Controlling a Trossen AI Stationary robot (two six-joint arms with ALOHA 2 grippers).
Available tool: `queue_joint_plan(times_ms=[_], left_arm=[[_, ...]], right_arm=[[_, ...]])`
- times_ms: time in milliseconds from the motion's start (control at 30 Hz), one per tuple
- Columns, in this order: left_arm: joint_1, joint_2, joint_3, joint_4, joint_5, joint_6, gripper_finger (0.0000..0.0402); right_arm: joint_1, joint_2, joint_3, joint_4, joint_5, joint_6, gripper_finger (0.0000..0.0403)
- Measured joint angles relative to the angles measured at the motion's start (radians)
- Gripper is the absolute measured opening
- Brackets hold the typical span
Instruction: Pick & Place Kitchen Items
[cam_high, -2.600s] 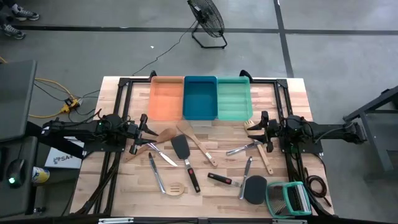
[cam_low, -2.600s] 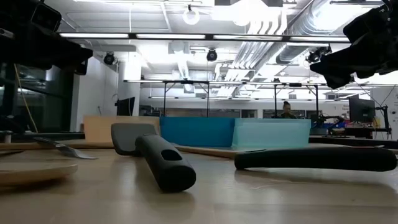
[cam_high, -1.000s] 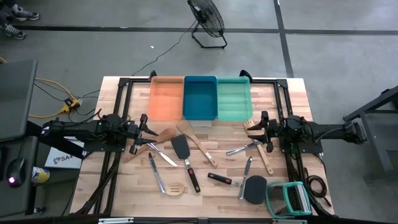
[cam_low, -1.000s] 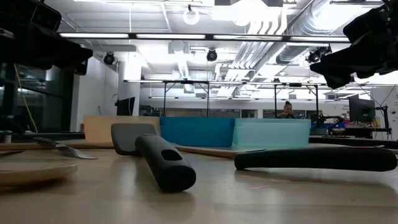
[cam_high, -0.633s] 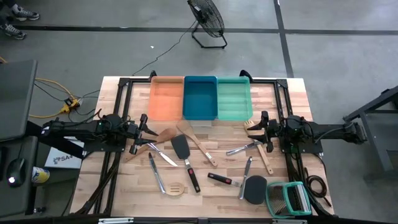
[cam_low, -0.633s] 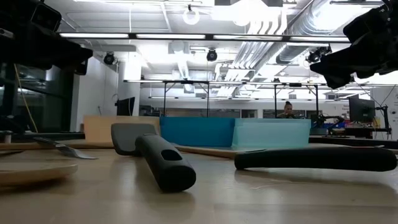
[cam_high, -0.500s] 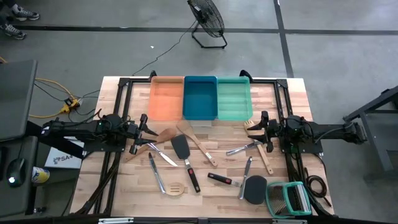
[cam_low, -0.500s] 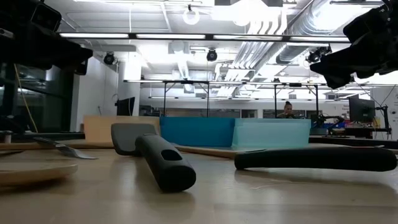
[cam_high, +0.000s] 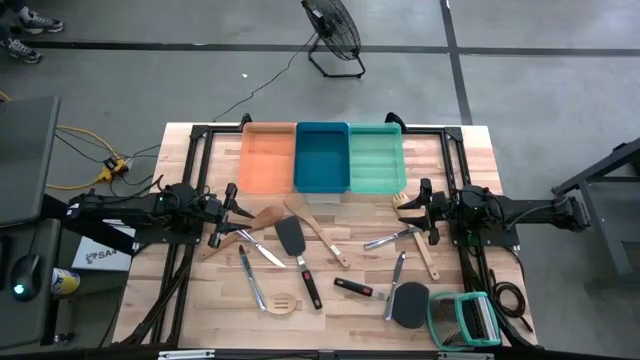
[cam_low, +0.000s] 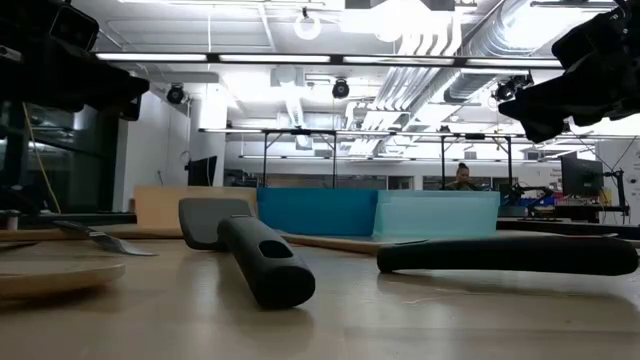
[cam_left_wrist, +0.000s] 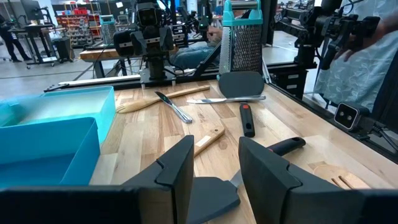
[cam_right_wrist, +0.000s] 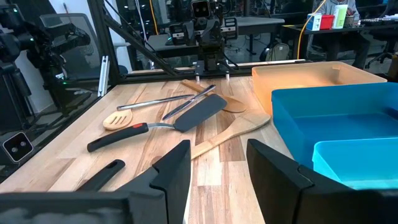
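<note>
Your surface (cam_high: 215, 310) carries the three trays along its far edge, orange (cam_high: 268, 157), blue (cam_high: 321, 157) and teal (cam_high: 376, 159), all empty as far as the high view shows, and the green-framed box grater (cam_high: 462, 318) at the near right corner. The kitchen items lie loose between the arms, none yet in a tray.

Largest is the black spatula (cam_high: 296, 252) at centre: judge it light and stiff, with a thick handle that should give you a firm pinch at mid-length. The wooden spoon (cam_high: 320, 233) crossing just beside it looks light, rigid and not slippery; take it on the shaft. The slim silver cutlery (cam_high: 252, 277) lies flat and is likely slick, so pinch across its narrow width.

Your left gripper (cam_high: 225, 215) hangs above the surface at the left, the right gripper (cam_high: 427, 210) at the right; both are released and hold nothing, as the gap between the fingers (cam_left_wrist: 180, 171) shows.

The low view shows the spatula handle's thickness, which the overhead hides; the overhead alone gives the whole layout
</note>
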Motion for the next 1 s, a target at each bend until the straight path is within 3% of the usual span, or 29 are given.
queue_joint_plan(times_ms=[300, 567, 667, 1000], left_arm=[[0.0, 0.0, 0.0, 0.0, 0.0, 0.0, 0.0125], [0.0, 0.0, 0.0, 0.0, 0.0, 0.0, 0.0125], [0.0, 0.0, 0.0, 0.0, 0.0, 0.0, 0.0125], [0.0, 0.0, 0.0, 0.0, 0.0, 0.0, 0.0125]], right_arm=[[0.0, 0.0, -0.001, 0.0, 0.061, -0.155, 0.0149], [0.0, 0.0, -0.001, 0.0, 0.069, -0.11, 0.0149], [0.0, 0.0, -0.001, 0.0, 0.068, -0.009, 0.0149], [0.0, 0.016, 0.001, -0.001, 0.051, 0.603, 0.0149]])
